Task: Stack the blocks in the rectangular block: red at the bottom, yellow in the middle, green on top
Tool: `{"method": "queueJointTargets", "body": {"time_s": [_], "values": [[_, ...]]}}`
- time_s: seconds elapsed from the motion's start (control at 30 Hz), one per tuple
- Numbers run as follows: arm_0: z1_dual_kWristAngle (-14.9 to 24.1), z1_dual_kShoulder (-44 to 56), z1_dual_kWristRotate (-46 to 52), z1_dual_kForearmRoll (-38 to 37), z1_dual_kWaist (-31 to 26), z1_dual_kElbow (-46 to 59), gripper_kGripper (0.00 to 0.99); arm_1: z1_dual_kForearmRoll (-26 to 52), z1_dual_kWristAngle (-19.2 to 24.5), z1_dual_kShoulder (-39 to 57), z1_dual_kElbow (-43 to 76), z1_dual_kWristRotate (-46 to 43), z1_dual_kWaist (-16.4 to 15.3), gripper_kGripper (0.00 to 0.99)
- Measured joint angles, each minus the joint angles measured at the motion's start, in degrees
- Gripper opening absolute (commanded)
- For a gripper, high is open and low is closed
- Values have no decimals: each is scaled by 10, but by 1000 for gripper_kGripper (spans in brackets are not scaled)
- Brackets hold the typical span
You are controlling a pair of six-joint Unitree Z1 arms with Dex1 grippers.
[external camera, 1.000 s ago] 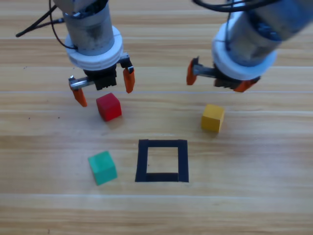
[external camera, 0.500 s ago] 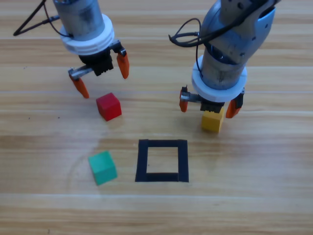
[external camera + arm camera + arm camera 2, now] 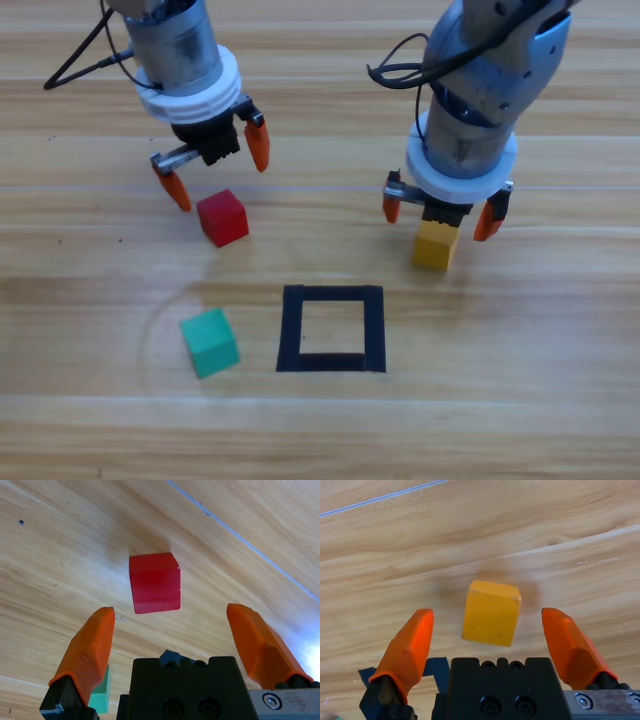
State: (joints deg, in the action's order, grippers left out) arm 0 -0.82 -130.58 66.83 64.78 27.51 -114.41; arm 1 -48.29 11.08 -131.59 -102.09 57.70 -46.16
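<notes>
Matte red cube (image 3: 222,217), wood-grain table (image 3: 520,400).

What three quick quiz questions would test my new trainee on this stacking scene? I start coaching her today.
1. True or false: the red cube already sits inside the black tape rectangle.
2. Which cube lies between the open jaws of the right pincer? A. green B. yellow C. red
3. Fill in: the green cube rests to the ____ of the rectangle in the high view.

Key: 1. False, it lies on bare wood below the open left pincer. 2. B, the yellow cube. 3. left.
</notes>
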Motion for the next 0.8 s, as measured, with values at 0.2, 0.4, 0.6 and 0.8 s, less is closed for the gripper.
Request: {"method": "queueJointTargets", "body": {"time_s": [0.2, 0.4, 0.6, 0.8], "values": [[0, -27, 11, 0, -4, -1, 963, 0, 0, -9, 4, 13, 6, 877], [0, -36, 12, 0, -4, -1, 960, 0, -13, -25, 7, 13, 7, 808], [0, -37, 12, 0, -4, -1, 937, 0, -21, -25, 7, 13, 8, 295], [0, -37, 12, 0, -4, -1, 931, 0, -21, -25, 7, -2, 8, 83]]}}
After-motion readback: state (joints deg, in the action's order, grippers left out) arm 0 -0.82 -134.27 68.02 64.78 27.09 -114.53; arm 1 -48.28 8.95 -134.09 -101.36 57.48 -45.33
